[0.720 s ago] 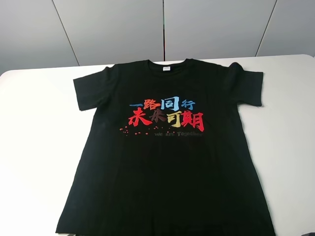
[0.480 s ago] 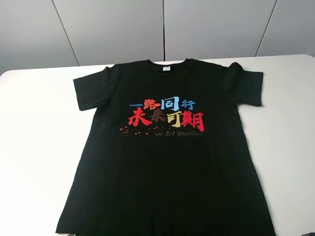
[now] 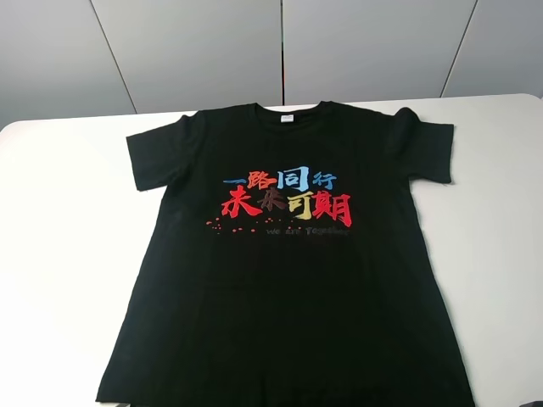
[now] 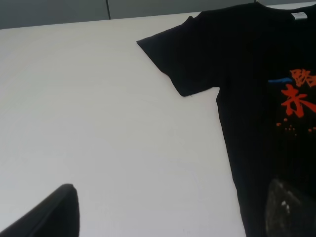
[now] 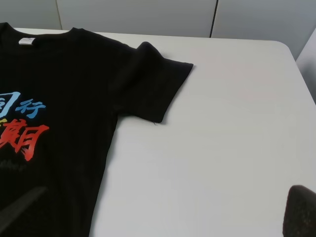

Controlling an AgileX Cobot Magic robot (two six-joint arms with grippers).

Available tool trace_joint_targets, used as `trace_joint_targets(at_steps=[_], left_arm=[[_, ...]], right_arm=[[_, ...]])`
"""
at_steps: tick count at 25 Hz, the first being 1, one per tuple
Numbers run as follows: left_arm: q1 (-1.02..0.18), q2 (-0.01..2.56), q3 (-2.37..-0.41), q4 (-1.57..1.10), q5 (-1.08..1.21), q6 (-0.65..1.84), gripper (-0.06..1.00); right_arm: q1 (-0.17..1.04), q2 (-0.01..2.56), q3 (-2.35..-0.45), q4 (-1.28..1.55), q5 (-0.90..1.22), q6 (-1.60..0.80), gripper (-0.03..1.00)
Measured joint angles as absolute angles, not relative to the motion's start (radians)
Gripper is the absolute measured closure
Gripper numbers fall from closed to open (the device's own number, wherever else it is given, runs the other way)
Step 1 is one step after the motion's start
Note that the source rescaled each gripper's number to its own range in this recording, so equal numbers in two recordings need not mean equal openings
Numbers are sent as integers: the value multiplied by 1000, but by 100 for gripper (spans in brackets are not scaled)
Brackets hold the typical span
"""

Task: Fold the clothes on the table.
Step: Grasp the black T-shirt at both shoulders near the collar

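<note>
The black T-shirt (image 3: pixel 284 254) lies flat and face up on the white table (image 3: pixel 59 254), collar at the far side with a white neck label (image 3: pixel 288 119) and the red, blue and yellow print (image 3: pixel 287 197) on the chest. Neither gripper shows in the high view. In the left wrist view the left gripper (image 4: pixel 173 197) is open and empty, its fingers wide apart above the table by the shirt's left sleeve (image 4: pixel 180 59). In the right wrist view the right gripper (image 5: pixel 170 192) is open and empty near the right sleeve (image 5: pixel 153 84).
Grey wall panels (image 3: pixel 280 47) stand behind the table's far edge. Bare white tabletop lies on both sides of the shirt (image 3: pixel 501 254). The shirt's hem runs to the bottom edge of the high view.
</note>
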State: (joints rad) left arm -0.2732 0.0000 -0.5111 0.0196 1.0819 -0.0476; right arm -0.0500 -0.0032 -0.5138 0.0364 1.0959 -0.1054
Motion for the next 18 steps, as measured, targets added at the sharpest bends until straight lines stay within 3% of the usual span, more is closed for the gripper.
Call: trace_joint_targets(at_steps=[18], left_arm=[[-273,0,-511,25,1082,-48,-6]], right_arm=[[-50,-3,-514,36,1096,-105,-3]])
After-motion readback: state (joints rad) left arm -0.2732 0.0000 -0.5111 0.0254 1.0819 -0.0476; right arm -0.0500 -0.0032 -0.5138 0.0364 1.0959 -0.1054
